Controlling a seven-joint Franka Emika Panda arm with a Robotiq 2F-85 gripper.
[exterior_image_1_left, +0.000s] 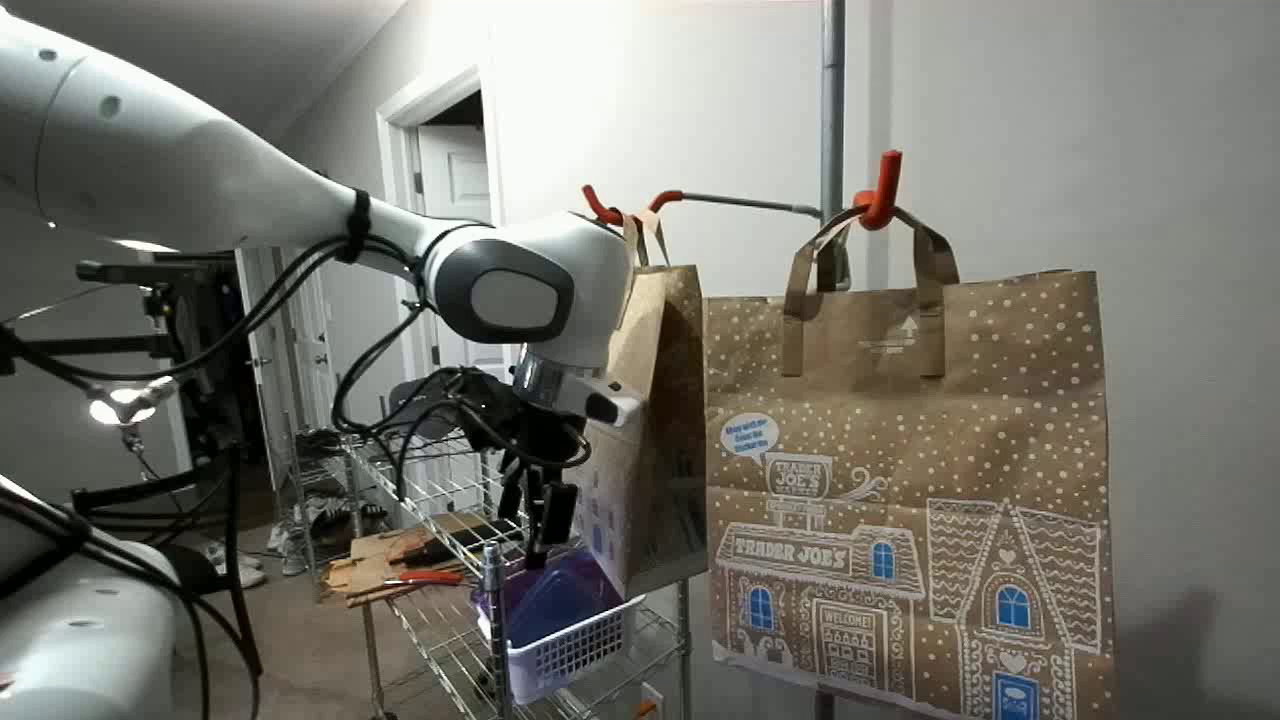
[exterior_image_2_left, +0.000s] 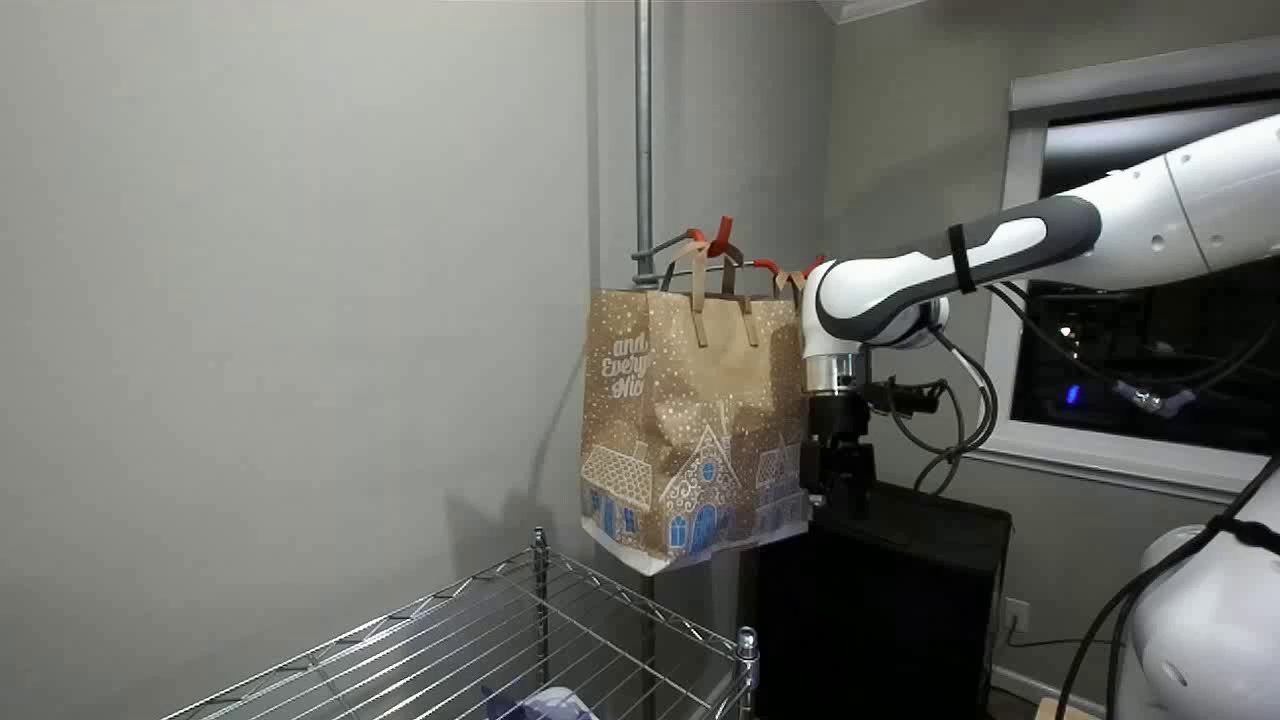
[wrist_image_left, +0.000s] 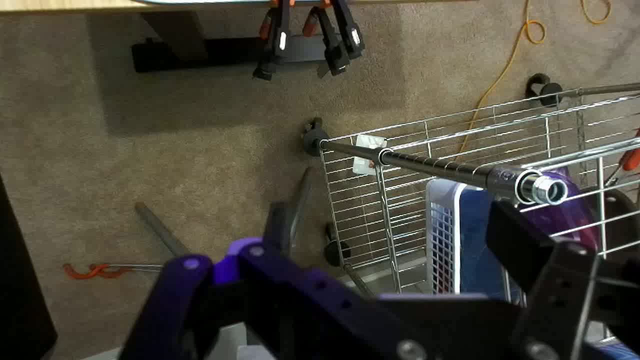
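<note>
Trader Joe's paper bag (exterior_image_1_left: 905, 450) hangs near on the right in an exterior view, looped over a red hook (exterior_image_1_left: 882, 195). Farther back on its left hangs a second paper bag (exterior_image_1_left: 650, 480); the gripper (wrist_image_left: 392, 225) points down just beside that one, spread wide and empty. Below, a pale plastic basket (exterior_image_1_left: 575, 655) sits in a wire shelving unit (exterior_image_1_left: 496, 620); a white door (exterior_image_1_left: 455, 180) stands at the far end.

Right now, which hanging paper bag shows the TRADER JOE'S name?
The broadside bag, the larger-looking one in an exterior view; the other bag there hangs angled, no such name visible.
</note>
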